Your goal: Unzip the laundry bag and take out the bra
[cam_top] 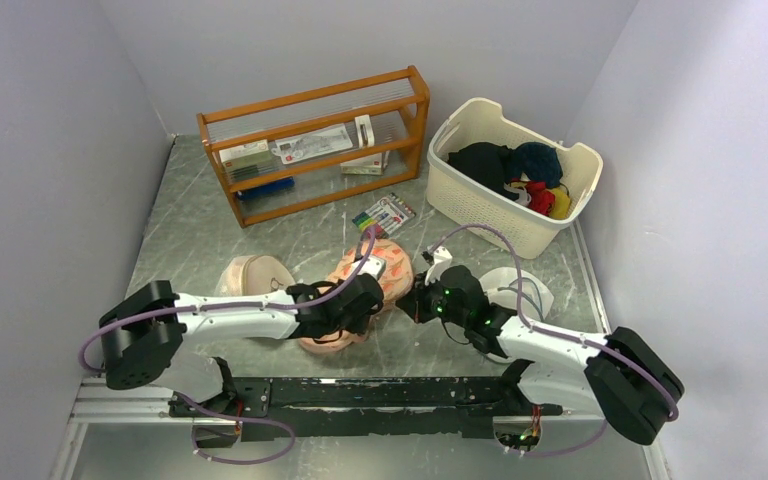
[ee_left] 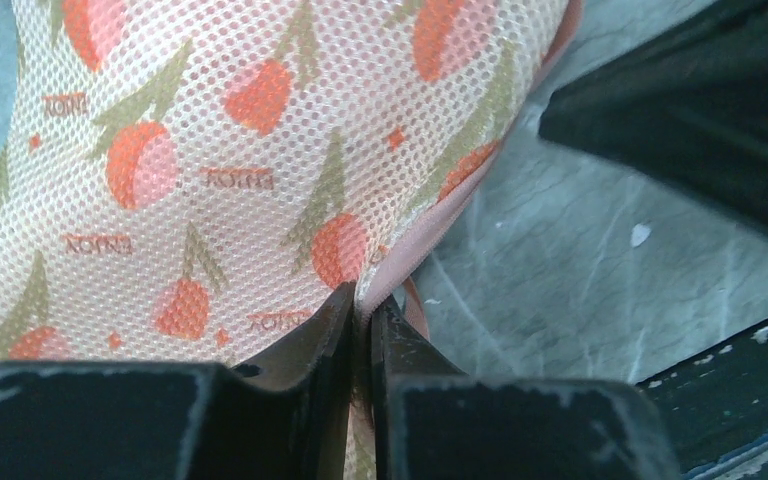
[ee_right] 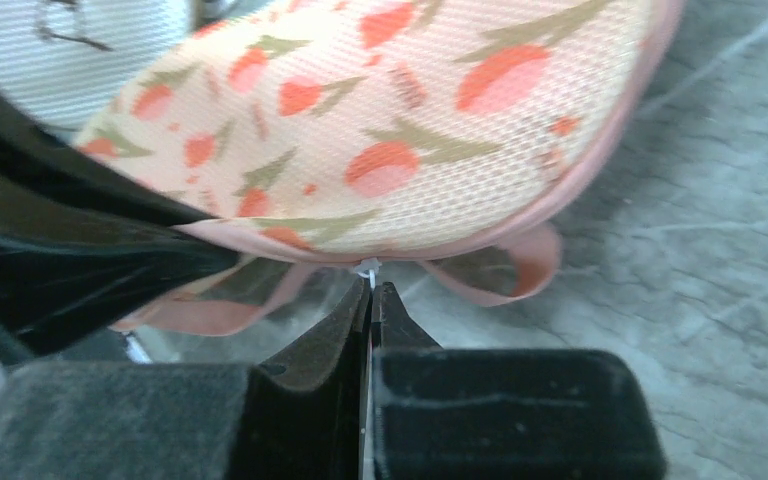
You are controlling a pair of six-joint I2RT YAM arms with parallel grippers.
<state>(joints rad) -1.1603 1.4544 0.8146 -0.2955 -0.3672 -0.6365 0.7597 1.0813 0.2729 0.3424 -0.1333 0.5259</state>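
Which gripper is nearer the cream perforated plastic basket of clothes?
Right. The right gripper sits at the right edge of the floral mesh laundry bag, below-left of the cream perforated basket; the left gripper is farther left on the bag.

Robot lab test booth. Grey marbled tabletop [cam_top: 200, 235] is enclosed by plain white walls [cam_top: 50, 150] on three sides. Two arms [cam_top: 240, 318] are bolted to a metal rail [cam_top: 360, 392] at near edge. Rack [cam_top: 315, 145] noted at far edge, basket [cam_top: 505, 218] at far right corner.

The left claw [cam_top: 368, 297] and right claw [cam_top: 418, 300] reach the laundry bag [cam_top: 393, 270] from opposite sides.
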